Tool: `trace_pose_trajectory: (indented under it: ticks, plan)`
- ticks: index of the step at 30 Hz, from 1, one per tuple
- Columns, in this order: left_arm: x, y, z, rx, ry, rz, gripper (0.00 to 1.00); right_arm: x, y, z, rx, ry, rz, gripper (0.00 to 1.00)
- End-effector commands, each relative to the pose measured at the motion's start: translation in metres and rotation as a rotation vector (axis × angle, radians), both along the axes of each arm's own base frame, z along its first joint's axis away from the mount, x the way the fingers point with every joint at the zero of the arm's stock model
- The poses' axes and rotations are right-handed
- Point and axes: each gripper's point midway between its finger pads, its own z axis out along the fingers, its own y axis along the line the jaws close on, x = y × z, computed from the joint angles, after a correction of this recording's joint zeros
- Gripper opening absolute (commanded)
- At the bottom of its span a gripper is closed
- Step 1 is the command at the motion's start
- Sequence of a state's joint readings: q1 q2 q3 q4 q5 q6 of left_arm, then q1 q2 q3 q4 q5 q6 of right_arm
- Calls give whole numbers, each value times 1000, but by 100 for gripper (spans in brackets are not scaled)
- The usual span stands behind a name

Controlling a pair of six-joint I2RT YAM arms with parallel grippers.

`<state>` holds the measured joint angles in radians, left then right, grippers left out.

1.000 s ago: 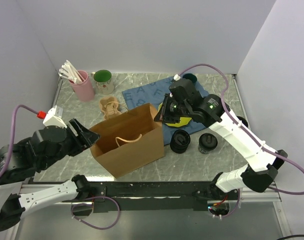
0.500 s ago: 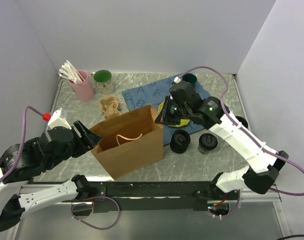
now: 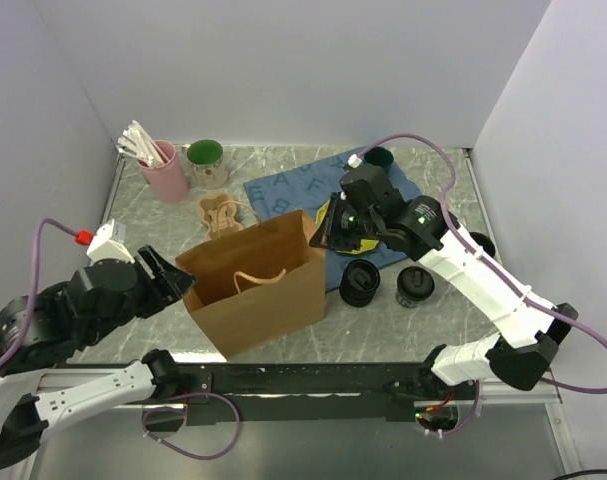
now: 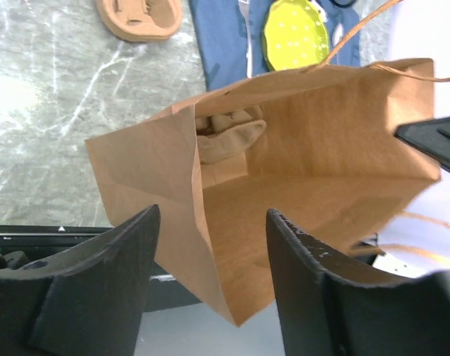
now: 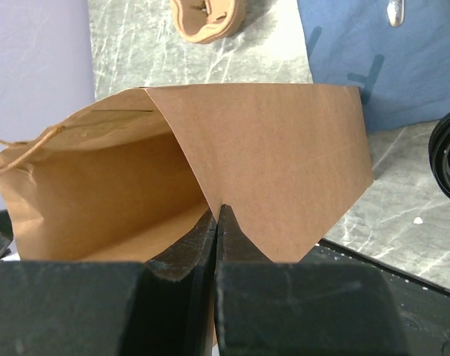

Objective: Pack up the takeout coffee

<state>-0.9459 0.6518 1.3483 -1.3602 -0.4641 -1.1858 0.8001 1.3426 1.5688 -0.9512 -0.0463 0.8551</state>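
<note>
The left gripper point(image 4: 213, 215) is hovering with its jaws apart astride the paper bag's point(image 3: 258, 285) left wall. If it closes off-line, it could be crumpling that wall and narrowing the mouth. The right gripper point(image 5: 217, 213), pressed together on the bag's right edge, is risking a tear or slip in the thin paper.

The pink cup point(image 3: 165, 172) is holding white utensils point(image 3: 138, 140). The bag is holding only a tan shape point(image 4: 228, 137). The two takeout coffee cups point(image 3: 360, 283) point(image 3: 415, 286) are standing on the table point(image 3: 133, 215) just right of the bag, unpacked.
</note>
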Motion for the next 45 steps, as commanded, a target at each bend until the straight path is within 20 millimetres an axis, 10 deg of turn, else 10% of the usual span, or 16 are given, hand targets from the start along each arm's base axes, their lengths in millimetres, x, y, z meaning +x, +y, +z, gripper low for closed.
trace_pose_trajectory:
  ticks: [1, 10, 17, 24, 45]
  plan:
    - [17, 6, 0, 100, -23, 68, 59, 1, 3, 26, 93, -77, 10, 0]
    - [45, 7, 30, 219, -109, 123, 1, -15, 29, 47, 219, -184, 232, 1]
    - [43, -16, 75, 104, -310, -59, 1, -35, 28, 67, 247, -320, 401, 22]
    - [5, -39, 12, 0, -179, -251, 1, -40, -5, 50, 71, -313, 393, 57]
    - [12, -10, 18, 76, -271, -178, 1, 2, 2, 51, -133, -368, 414, 61]
